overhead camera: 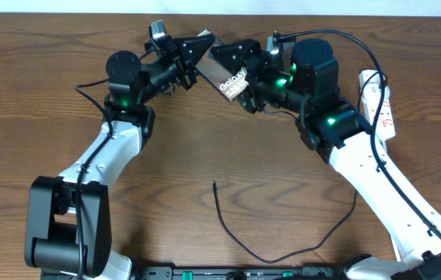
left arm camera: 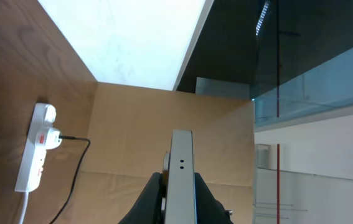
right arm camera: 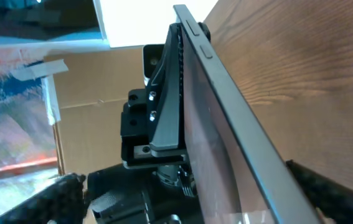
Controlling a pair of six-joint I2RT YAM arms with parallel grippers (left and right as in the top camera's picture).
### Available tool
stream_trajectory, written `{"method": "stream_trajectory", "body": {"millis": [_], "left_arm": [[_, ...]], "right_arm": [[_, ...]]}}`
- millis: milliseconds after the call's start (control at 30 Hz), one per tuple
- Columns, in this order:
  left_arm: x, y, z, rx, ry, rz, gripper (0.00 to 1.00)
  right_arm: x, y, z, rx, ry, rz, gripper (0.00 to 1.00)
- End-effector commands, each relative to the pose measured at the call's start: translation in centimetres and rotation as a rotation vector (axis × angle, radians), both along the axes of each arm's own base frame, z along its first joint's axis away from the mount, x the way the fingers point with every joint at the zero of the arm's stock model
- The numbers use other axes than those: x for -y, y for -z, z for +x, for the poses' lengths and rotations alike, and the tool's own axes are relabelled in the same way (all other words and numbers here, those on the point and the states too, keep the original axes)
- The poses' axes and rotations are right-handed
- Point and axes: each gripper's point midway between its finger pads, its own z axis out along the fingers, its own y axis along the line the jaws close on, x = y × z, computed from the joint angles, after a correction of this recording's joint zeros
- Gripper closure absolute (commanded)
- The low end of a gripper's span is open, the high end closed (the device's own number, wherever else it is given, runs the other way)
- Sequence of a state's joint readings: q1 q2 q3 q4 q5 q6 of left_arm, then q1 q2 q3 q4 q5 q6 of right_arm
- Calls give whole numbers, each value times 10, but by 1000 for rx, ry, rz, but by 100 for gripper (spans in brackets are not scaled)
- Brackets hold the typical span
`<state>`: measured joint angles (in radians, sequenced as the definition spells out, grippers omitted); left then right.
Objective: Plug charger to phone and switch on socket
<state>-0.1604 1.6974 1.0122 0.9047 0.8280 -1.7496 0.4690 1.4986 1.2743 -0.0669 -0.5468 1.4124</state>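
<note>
Glossy glass-faced phone [overhead camera: 218, 68], matt black charger [overhead camera: 278, 249], white plastic socket [overhead camera: 382, 101], wood-grain table [overhead camera: 204, 140].

"Galaxy" on the phone [overhead camera: 222, 68]

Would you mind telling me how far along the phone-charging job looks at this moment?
Done: the phone is off the table, held in the left gripper alone. In hand: the end of a handover, the right gripper now open. Left: the charger lies loose on the table, its tip unplugged; the socket is untouched, and its switch state cannot be told.
</note>
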Motion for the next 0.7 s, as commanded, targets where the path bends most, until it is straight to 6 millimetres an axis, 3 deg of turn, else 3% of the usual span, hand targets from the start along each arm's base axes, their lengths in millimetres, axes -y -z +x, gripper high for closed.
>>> {"method": "stream_trajectory", "body": {"millis": [0, 133, 300, 467, 667], "left_arm": [[-12, -22, 3, 69, -27, -1, 92], [-36, -22, 10, 69, -63, 5, 93], [-81, -20, 17, 70, -110, 19, 92], [-130, -13, 0, 68, -35, 64, 93], [-160, -8, -20, 103, 39, 125, 92]], "right_arm": [[3, -10, 1, 34, -2, 1, 1], [13, -9, 7, 106, -1, -46, 1], [24, 6, 9, 164, -22, -152, 1], [35, 34, 3, 258, -108, -341, 1], [39, 72, -18, 276, -212, -550, 1]]}}
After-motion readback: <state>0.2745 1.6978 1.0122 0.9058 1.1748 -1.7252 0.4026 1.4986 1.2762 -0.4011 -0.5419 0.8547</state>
